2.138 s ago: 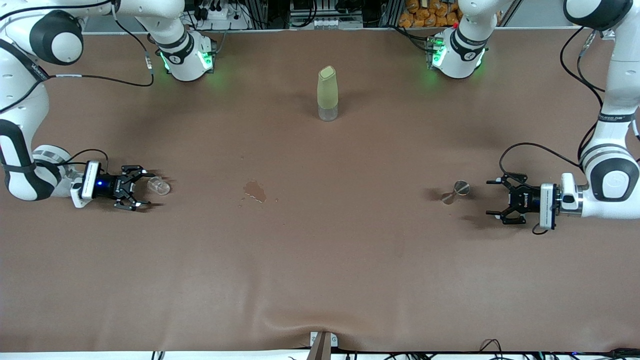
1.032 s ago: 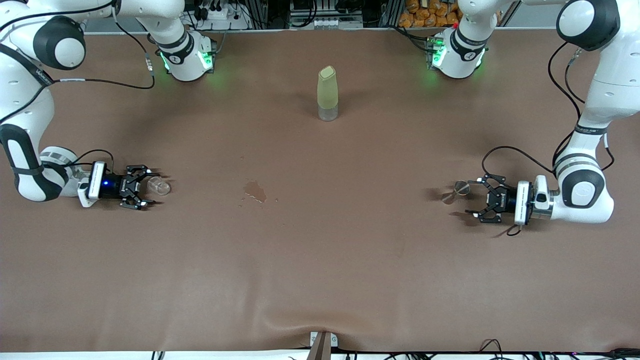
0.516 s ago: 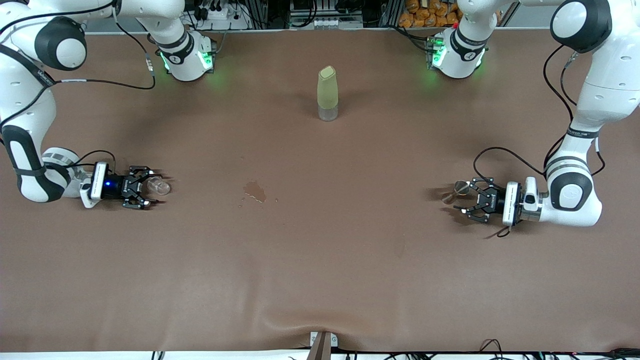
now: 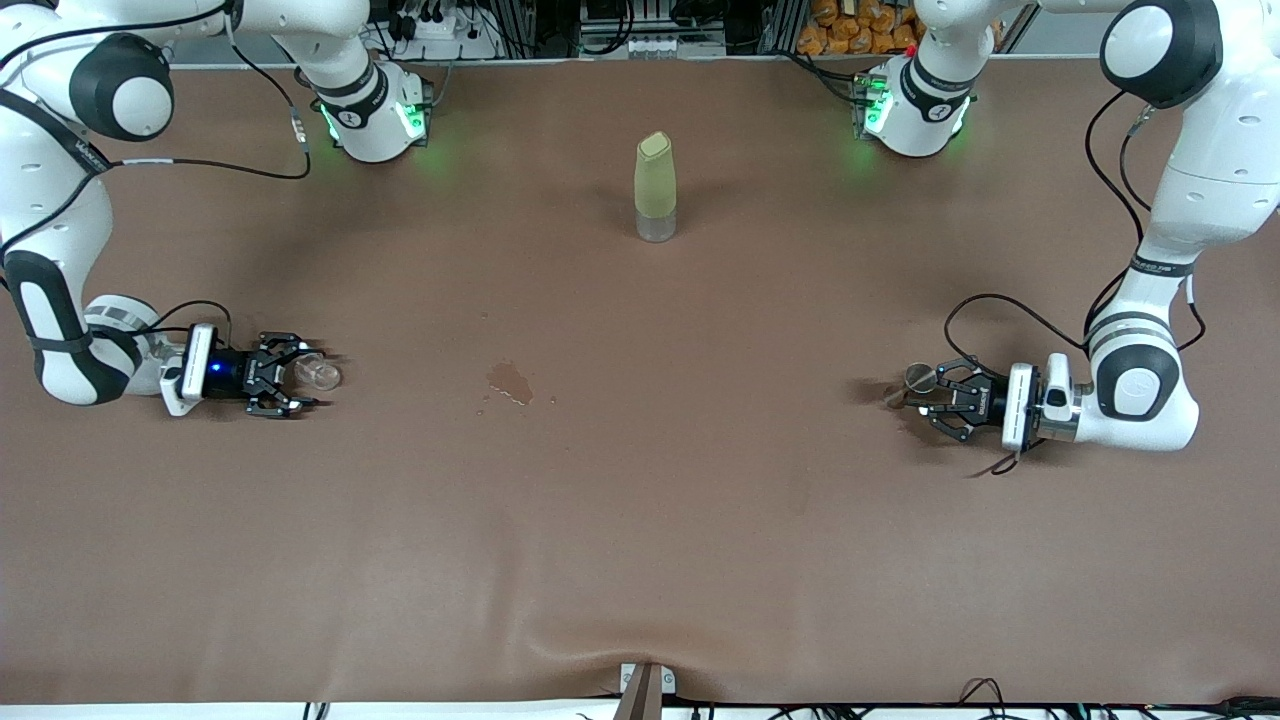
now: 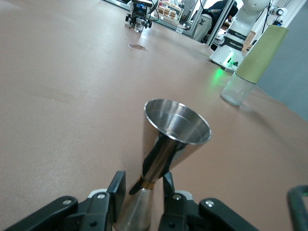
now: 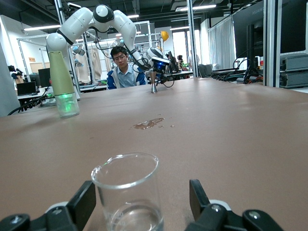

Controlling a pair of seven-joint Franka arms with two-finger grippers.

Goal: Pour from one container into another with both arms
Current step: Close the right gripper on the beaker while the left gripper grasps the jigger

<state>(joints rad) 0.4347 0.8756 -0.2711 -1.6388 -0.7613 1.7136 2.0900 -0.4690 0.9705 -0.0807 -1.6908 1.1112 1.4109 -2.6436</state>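
- The steel jigger (image 5: 166,159) stands upright on the brown table (image 4: 640,520), toward the left arm's end, well apart from the spill (image 4: 510,382) that marks the middle of the cloth.
- The left gripper (image 4: 925,398) sits low at table level with the jigger's narrow waist between its fingers (image 5: 115,192); they are still part open, not yet gripping the waist.
- The jigger's long axis is vertical, and the gripper comes at it level, from the side away from the spill.
- The clear glass (image 6: 127,192) stands upright toward the right arm's end, also well apart from the spill, with a little liquid in its bottom.
- The right gripper (image 4: 300,385) brackets the glass, its fingers (image 6: 82,204) standing off the wall on both sides, so nothing is gripped yet.
- Each arm is nearest its own vessel; my guess is both must grip and lift before they meet over the spill.
- A green-capped bottle (image 4: 655,190) stands farther from the front camera than the spill.
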